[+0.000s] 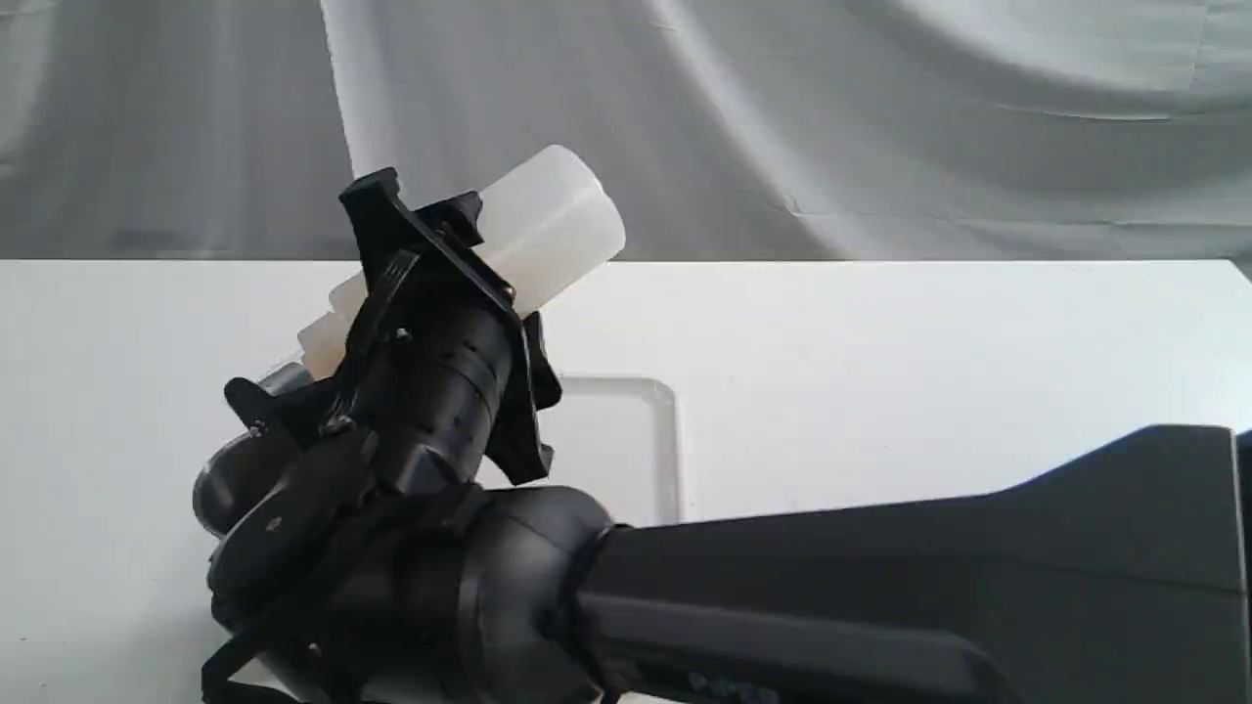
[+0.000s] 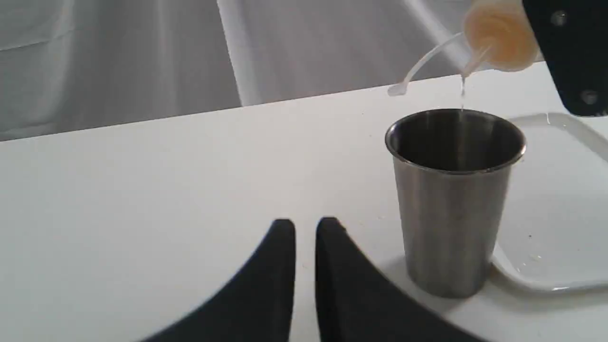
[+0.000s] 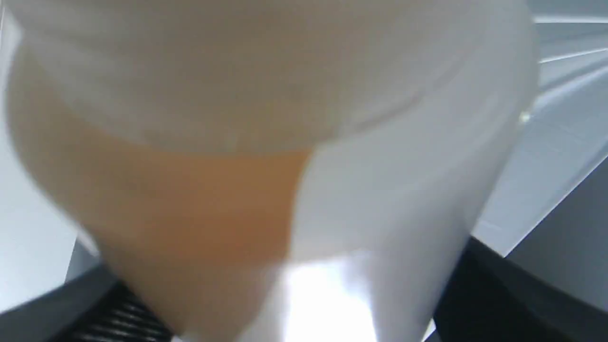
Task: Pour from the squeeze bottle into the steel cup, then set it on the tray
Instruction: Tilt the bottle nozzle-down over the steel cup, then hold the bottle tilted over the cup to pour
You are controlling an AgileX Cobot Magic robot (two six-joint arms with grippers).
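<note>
My right gripper (image 1: 440,259) is shut on the squeeze bottle (image 1: 548,225), which is tilted with its nozzle (image 2: 472,61) down and to the left. A thin stream runs from the nozzle into the steel cup (image 2: 453,199), which stands upright on the table against the tray's (image 2: 560,223) near corner. Amber liquid fills the lowered end of the bottle (image 3: 190,204). The cap strap (image 2: 420,66) hangs loose beside the nozzle. Left of the cup and low over the table, my left gripper (image 2: 306,223) is shut and holds nothing. The arm mostly hides the cup in the exterior view.
The white tray (image 1: 667,430) lies to the right of the cup, partly behind the right arm (image 1: 880,587), which crosses the table's front. A grey cloth backdrop (image 1: 880,117) hangs behind the table's far edge.
</note>
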